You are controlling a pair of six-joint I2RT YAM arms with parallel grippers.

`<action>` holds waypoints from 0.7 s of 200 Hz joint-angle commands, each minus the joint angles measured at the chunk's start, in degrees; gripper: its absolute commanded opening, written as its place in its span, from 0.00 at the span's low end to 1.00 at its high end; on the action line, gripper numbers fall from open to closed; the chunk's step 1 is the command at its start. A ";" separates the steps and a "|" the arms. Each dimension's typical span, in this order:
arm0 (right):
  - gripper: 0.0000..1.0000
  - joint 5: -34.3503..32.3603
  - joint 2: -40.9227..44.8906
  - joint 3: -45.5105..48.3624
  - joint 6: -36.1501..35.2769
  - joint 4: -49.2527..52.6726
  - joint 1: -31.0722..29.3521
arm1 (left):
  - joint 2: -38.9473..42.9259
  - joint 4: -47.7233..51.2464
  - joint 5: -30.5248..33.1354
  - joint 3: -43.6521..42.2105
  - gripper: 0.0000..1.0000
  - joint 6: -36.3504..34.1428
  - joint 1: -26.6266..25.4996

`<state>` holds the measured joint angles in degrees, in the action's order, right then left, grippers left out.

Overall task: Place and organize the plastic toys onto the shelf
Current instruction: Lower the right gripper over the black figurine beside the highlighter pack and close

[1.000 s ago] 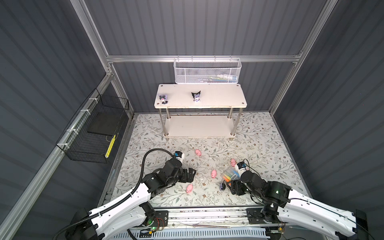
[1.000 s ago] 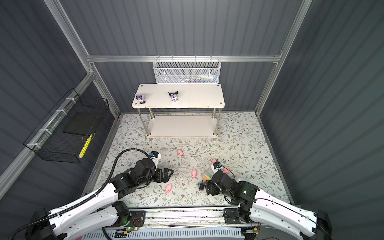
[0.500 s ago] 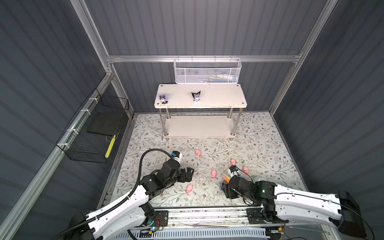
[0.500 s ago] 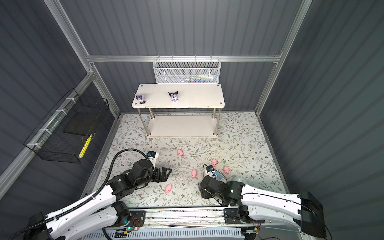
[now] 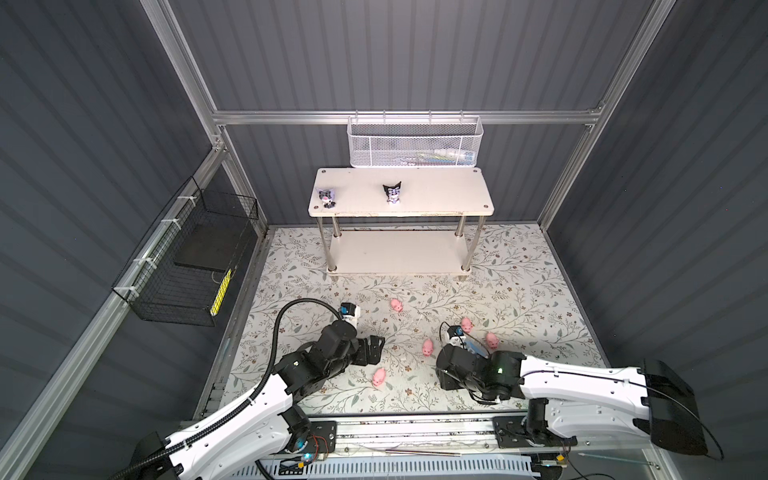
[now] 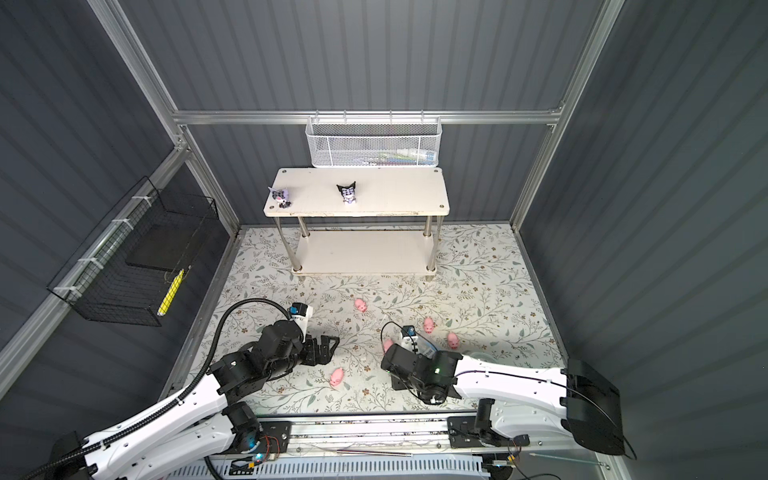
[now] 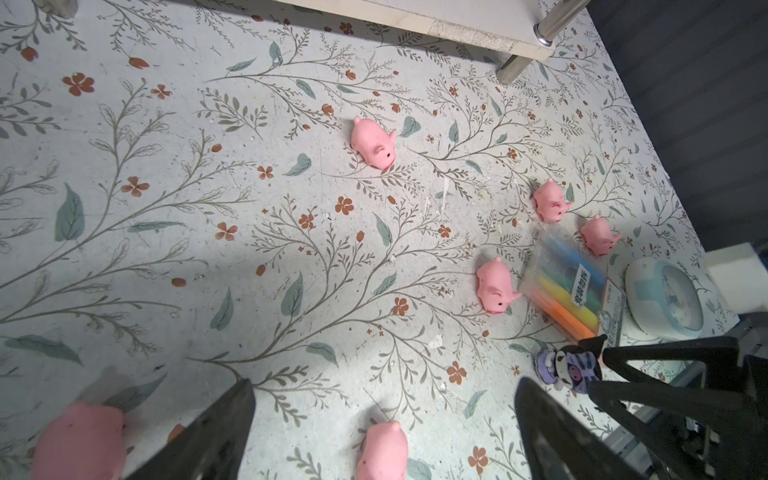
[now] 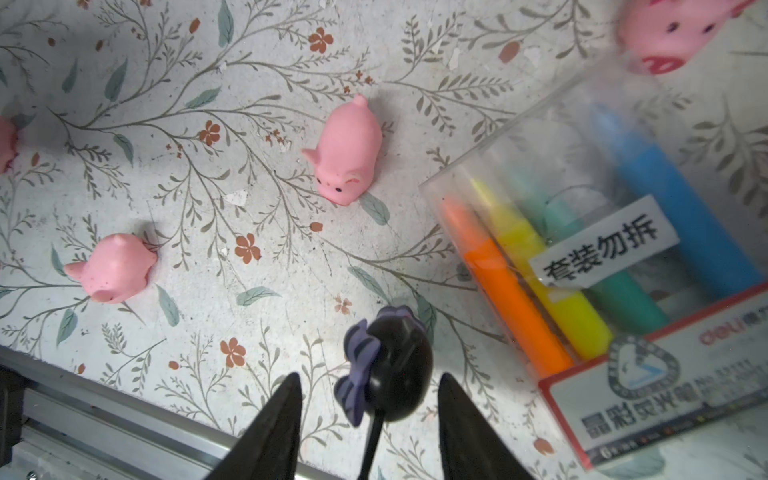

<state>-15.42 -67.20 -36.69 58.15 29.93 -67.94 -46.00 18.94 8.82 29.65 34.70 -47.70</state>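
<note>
Several pink pigs lie on the floral floor, among them a pig and a pig. My left gripper stands wide open low over the floor, with nothing between its fingers. Near the front rail, my right gripper is open with its fingers on either side of a black figurine with a purple bow; small gaps show on both sides. The white shelf stands at the back. Two more figurines, one at the left and one near the middle, stand on its top board.
A clear pack of coloured markers lies right beside the right gripper, and a round pale-blue clock lies past it. A white mesh basket hangs above the shelf. A black wire basket hangs on the left wall. The metal front rail runs close in front of the figurine.
My right arm has swung left and lower over the floor figurine, and its jaws have narrowed around it. The left arm has barely shifted.
</note>
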 commanded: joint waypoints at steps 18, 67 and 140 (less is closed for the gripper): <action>0.49 0.37 -4.29 -2.41 1.97 2.48 -0.17 | 1.68 2.23 1.18 -0.12 0.97 -1.83 -0.29; 0.45 0.15 -7.57 -3.89 1.30 3.02 0.35 | 2.84 2.94 2.03 -0.39 0.97 -2.16 -0.33; 0.35 0.10 -10.80 -6.94 -5.12 5.62 3.46 | 2.95 4.07 2.77 0.15 0.97 -2.79 -0.32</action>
<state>-14.87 -76.84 -42.02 56.27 33.30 -65.58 -43.62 21.39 10.55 29.54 33.21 -47.70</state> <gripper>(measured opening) 0.361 0.974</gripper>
